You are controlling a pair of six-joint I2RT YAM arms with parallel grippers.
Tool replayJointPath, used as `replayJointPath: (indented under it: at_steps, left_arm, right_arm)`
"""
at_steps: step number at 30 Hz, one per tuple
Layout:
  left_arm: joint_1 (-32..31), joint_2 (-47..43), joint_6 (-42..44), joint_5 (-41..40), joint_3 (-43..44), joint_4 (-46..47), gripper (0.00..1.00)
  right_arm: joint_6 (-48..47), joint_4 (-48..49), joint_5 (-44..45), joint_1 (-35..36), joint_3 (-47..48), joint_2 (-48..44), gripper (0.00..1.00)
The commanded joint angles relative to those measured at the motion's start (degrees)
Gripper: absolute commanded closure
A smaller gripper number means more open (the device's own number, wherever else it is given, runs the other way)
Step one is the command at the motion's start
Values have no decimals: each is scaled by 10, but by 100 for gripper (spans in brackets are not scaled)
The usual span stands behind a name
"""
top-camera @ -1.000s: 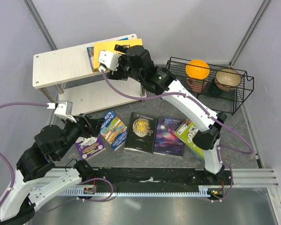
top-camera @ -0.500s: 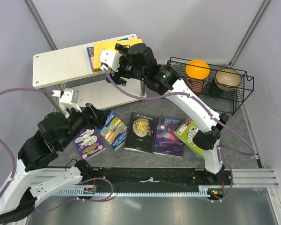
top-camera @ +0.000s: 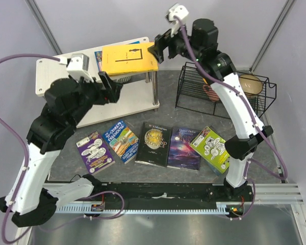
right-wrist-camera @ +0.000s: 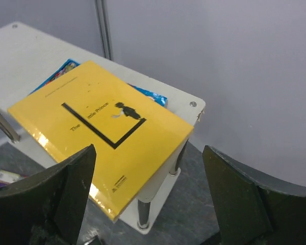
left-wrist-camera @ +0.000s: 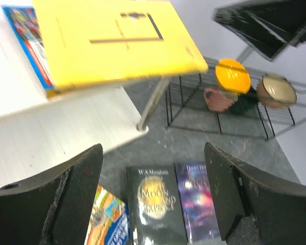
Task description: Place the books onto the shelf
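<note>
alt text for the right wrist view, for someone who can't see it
A yellow paperback lies flat on the pale top board of the shelf, over a blue-edged book, one corner overhanging the edge. The dark fingers of the right gripper frame the bottom of the view, open and empty.

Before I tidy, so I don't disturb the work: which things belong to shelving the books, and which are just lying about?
Job: shelf, yellow book, blue book, purple book, multicoloured book, black-and-gold book, galaxy book, lime-green book.
Lying about: wire rack, orange bowl, tan bowl, pink cup.
</note>
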Motion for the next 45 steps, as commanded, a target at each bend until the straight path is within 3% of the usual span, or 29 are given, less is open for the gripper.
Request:
replayJointPath:
  at_steps: [1, 5, 14, 31, 45]
  left_arm:
    - [116, 48, -2, 135, 69, 20, 13]
    - [189, 99, -46, 203, 108, 28, 12]
    - [322, 170, -102, 290, 116, 51, 13]
    - [333, 222, -92, 305, 101, 67, 16]
    - [333, 249, -76, 321, 99, 71, 22]
  right_arm:
    - [207, 82, -91, -67, -31, -7, 8]
    - [322, 126, -158, -107, -45, 24, 12]
    - [388, 165, -184, -110, -41, 77, 25]
    - [391, 163, -165, -95, -67, 94, 30]
    - [372, 164, -141, -67, -29, 116, 42]
